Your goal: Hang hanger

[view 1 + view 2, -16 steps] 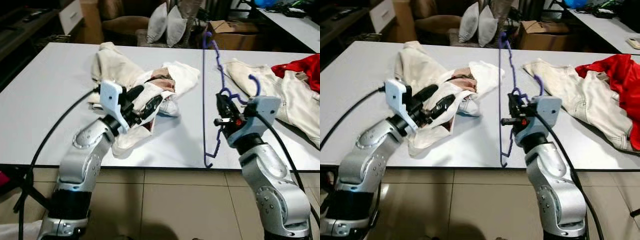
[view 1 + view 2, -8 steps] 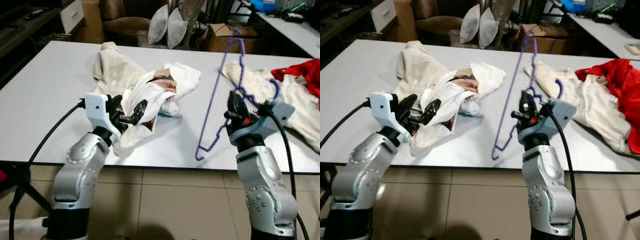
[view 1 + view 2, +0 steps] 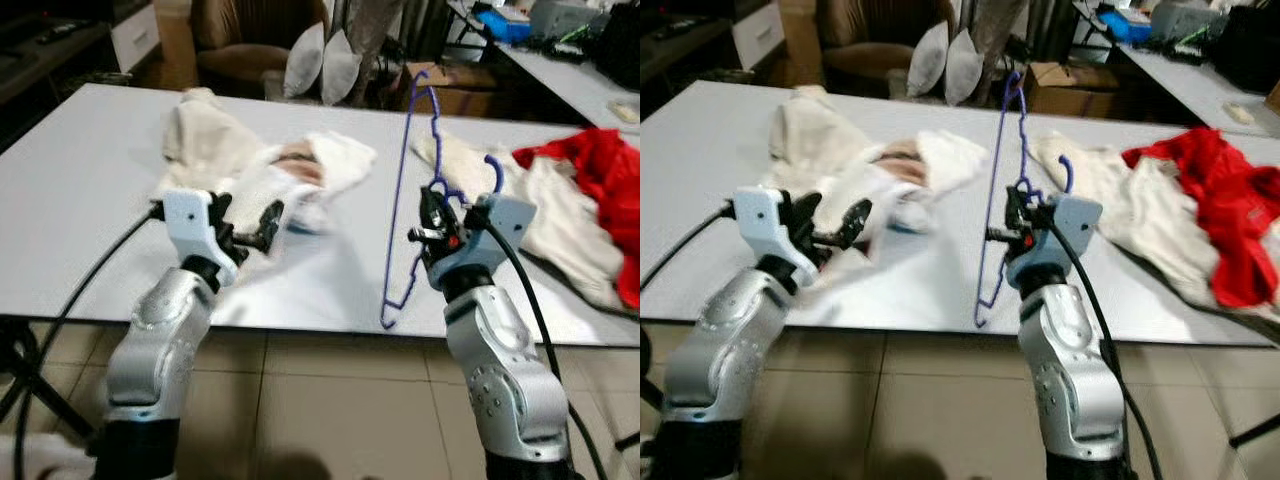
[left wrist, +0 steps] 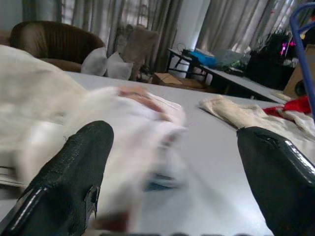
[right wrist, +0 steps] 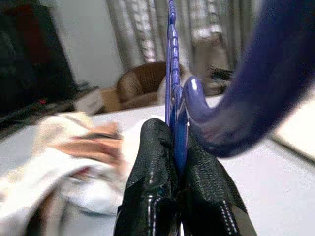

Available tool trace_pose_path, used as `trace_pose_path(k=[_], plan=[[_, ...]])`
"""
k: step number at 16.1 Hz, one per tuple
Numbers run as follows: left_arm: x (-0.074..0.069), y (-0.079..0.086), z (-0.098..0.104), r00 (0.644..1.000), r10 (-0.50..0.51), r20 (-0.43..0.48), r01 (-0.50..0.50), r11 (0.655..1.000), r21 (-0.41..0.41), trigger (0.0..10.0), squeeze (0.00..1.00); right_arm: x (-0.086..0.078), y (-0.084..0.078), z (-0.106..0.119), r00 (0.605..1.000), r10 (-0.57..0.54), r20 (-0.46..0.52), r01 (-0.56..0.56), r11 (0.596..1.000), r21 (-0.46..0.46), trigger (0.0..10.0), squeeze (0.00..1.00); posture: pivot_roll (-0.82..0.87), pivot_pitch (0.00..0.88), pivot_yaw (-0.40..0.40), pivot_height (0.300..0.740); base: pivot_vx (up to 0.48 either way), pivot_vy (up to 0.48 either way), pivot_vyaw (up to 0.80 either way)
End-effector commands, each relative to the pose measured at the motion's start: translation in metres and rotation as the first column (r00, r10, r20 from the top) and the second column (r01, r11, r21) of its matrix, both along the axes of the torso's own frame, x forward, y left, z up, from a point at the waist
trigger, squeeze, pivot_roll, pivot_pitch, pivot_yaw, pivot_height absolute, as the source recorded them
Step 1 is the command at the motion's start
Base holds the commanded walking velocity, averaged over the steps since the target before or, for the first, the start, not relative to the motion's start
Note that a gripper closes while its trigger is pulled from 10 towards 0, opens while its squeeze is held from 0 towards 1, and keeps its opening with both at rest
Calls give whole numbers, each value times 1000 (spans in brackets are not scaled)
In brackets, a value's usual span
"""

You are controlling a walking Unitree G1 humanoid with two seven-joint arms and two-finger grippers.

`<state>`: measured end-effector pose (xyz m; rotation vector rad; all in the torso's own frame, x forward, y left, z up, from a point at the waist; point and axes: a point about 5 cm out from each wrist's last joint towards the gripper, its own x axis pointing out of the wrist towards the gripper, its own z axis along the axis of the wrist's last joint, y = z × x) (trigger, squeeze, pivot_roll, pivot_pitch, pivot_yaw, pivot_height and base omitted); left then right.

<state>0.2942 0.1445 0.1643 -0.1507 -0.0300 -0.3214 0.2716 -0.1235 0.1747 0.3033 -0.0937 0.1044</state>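
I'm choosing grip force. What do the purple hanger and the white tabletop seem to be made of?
The purple hanger, clamped in the right gripper, looks like thin coated wire or plastic: slim rod, glossy highlight in the right wrist view. The white tabletop looks like smooth laminate with a dull sheen.

A surface [image 3: 90, 190] stretches ahead of the robot. On its left half lies a heap of garments [image 3: 250, 165]; on its right half a spread garment [image 3: 560, 215], with another garment [image 3: 595, 165] lying on that one's far right part. Between the two heaps a hanger [image 3: 405, 190] stands upright over the surface's near edge, clamped in the right gripper [image 3: 432, 222]. The left gripper [image 3: 250, 222], fingers spread, sits just before the heap. Behind the surface stand an armchair [image 3: 240, 45], two cushions [image 3: 322, 60] and a box [image 3: 450, 85]; a second table [image 3: 570, 65] lies far right.
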Motion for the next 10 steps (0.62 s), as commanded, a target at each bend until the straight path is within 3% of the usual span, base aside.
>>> trace_pose_path(k=[1,5,8,10], plan=[[-2,-7,-1,1000,-25,-3,26,999,36,10000,455,0,-4,-1,1000,-27,-11,27,1000,4,10000,0,-179,0,-62,740,0,-480,0],[-8,1,-4,1000,6,-6,-5,997,75,10000,459,6,-14,-12,992,-86,-96,84,996,-24,10000,0,-170,0,-75,740,0,-455,0],[-3,8,-6,1000,3,-7,-2,994,107,10000,455,3,-53,-12,986,-149,-69,130,967,-220,10000,0,-183,0,-51,740,0,-432,0],[-5,15,-9,1000,4,-21,0,989,147,10000,455,-4,-70,-14,987,-142,-78,107,933,-344,10000,0,-179,0,-31,740,0,-422,0]])
